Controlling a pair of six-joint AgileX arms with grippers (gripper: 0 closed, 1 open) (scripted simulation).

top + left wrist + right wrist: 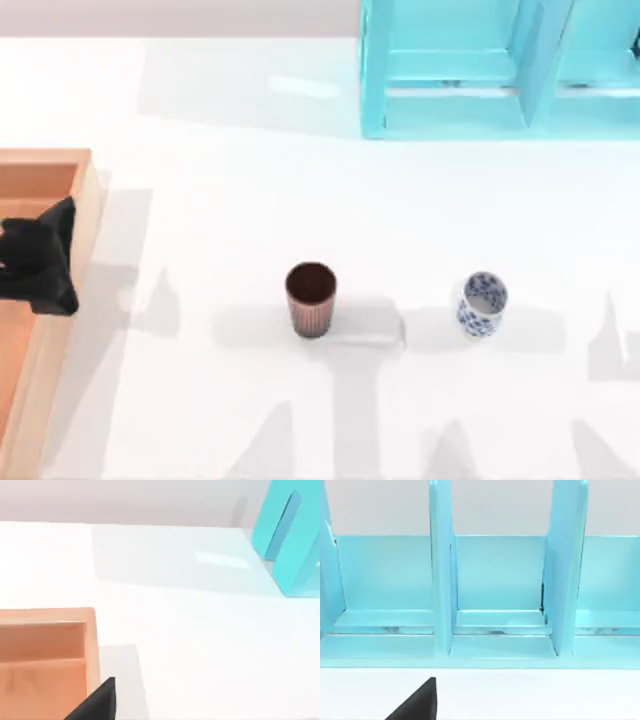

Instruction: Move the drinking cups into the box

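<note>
Two drinking cups stand upright on the white table. The reddish-brown ribbed cup (311, 298) is near the middle, and the white cup with blue flowers (483, 304) is to its right. The wooden box (86, 205) lies at the table's left edge, with tan walls and an orange-brown floor; its far corner (90, 640) appears in the left wrist view. My left gripper (40, 258) hangs over the box's right wall, well left of both cups and holding nothing I can see. A dark part of my right gripper (417, 705) faces the shelf unit.
A turquoise shelf unit (500, 70) with upright dividers (442, 580) stands at the back right of the table; its edge (295, 545) is also in the left wrist view. Bare white table (220, 200) lies between the box and the cups.
</note>
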